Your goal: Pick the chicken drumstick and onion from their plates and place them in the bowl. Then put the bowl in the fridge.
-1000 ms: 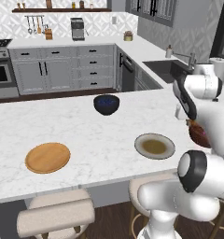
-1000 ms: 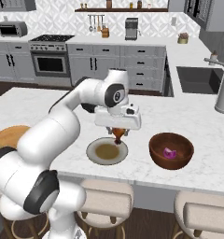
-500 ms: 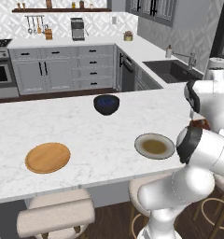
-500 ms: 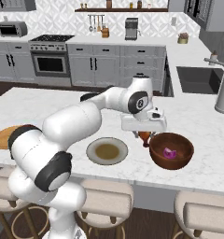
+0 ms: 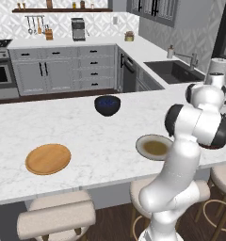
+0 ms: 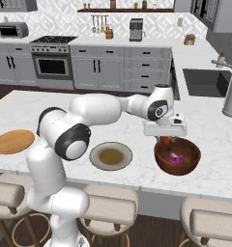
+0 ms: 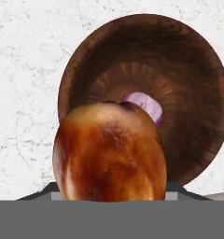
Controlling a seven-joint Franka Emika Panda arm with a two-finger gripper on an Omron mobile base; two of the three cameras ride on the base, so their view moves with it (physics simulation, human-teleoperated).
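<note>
Two plates sit bare on the island as I scan from the left: the wooden plate (image 6: 13, 141) at the far end, then the grey-rimmed plate (image 6: 111, 156) near the front edge. Next along is my gripper (image 6: 166, 139), hanging over the near-left rim of the bowl (image 6: 178, 156), with the drumstick (image 7: 109, 152) clamped between its jaws, meaty end up toward the hand camera. From that camera I see the drumstick over the bowl's near side, and the onion (image 7: 144, 105) already lying at the bottom, partly hidden behind the meat. So I judge the onion done and the drumstick drop in hand. Next I'd want to ease slightly further over the bowl's middle, lower a little, and let go, so the drumstick lands inside and doesn't catch the rim. After that comes gripping the bowl for the fridge, which I can't see from here.
</note>
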